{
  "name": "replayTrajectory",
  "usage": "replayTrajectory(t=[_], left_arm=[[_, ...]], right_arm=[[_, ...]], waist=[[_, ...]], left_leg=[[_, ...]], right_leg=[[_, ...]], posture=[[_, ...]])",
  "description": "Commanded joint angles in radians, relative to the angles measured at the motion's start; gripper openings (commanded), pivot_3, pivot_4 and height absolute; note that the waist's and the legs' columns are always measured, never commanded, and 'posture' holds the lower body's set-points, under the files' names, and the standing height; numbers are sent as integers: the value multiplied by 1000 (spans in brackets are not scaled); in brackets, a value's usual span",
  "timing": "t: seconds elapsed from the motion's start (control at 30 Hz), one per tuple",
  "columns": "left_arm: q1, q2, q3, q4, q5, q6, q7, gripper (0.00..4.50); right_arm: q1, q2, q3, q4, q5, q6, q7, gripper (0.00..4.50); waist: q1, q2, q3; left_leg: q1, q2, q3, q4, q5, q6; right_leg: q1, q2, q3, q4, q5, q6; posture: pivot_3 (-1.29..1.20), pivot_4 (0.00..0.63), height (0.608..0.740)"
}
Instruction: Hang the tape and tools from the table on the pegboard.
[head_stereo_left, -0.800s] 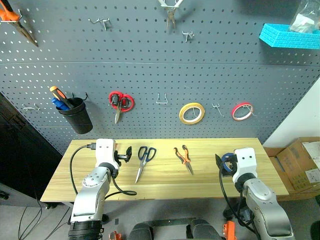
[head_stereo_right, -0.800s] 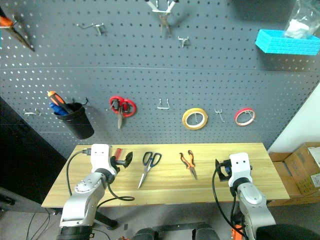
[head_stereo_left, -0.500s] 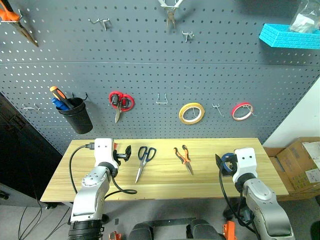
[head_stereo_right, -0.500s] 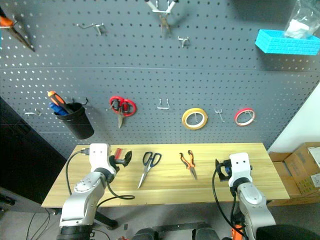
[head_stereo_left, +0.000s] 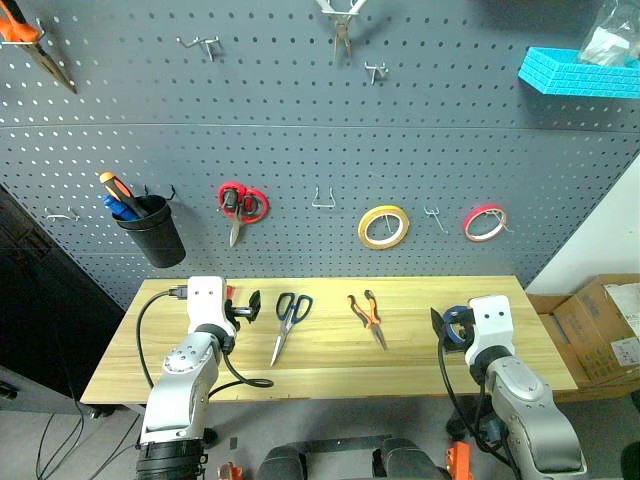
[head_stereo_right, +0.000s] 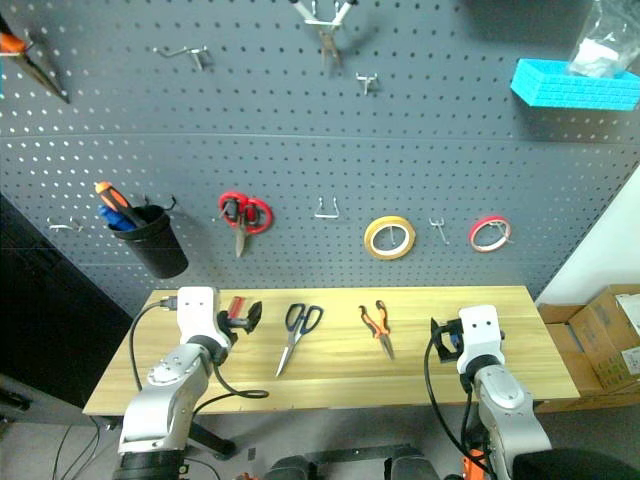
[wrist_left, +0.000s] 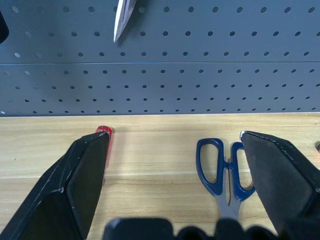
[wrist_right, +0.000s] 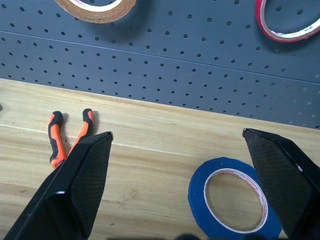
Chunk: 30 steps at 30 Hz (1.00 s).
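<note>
Fingers of both grippers, left (wrist_left: 170, 165) and right (wrist_right: 177, 185), are spread wide and empty above the table (head_stereo_left: 320, 365). Nearest the right one lies the blue tape (wrist_right: 234, 202), flat, light and probably rigid; best pinched across its band. Beside the left one lie the red-handled screwdriver (wrist_left: 103, 134) and the dark-handled scissors (wrist_left: 224, 172), then the pliers (head_stereo_left: 367, 315): hard, likely slippery steel, best held by their handles. Beyond stands the pegboard (head_stereo_left: 300, 130).
</note>
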Motion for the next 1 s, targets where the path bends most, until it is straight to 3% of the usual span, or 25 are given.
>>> replayTrajectory(t=[0.03, 0.2, 0.4, 0.6, 0.7, 1.0], left_arm=[[-7, 13, 26, -45, -7, -14, -2, 4486], [-15, 57, -31, -83, 3, -30, -81, 4486], [-199, 91, -193, -84, -47, 18, -282, 4486], [-385, -18, -345, 60, -87, 56, -424, 4486], [-407, -90, -391, 89, -133, 122, -471, 4486], [-421, -213, -513, 220, -147, 184, -562, 4486]], right_arm=[[-11, -1, -10, -29, 4, -10, 3, 4500], [-15, -9, -2, -50, 24, 34, 29, 4500], [-126, -115, 33, 31, 37, 121, 155, 4500], [-264, -233, 40, 237, 45, 121, 288, 4500], [-307, -271, 28, 311, 56, 136, 332, 4500], [-427, -342, 45, 542, 59, 213, 433, 4500]], waist=[[0, 0, 0], [0, -1, 8], [5, -4, 54], [3, -4, 88], [-3, -3, 115], [-3, 5, 170]], left_leg=[[0, 0, 0, 0, 0, 0], [0, 0, 0, 0, 0, 0], [1, -1, 0, 2, 0, 0], [-5, -2, 0, 5, 1, 2], [-10, -2, -1, 5, -2, 7], [-18, 0, -3, 14, -9, 18]], right_leg=[[0, 0, 0, 0, 0, 0], [-1, 0, 0, 0, 0, 0], [-2, -3, -1, -1, 0, 0], [1, -3, 0, 0, 0, 1], [-3, -1, 0, 1, 0, 8], [-6, 2, -1, 3, -2, 9]], posture=[[25, 50, 740], [16, 89, 740], [20, 150, 740], [14, 217, 740], [2, 241, 740], [-42, 288, 740]])
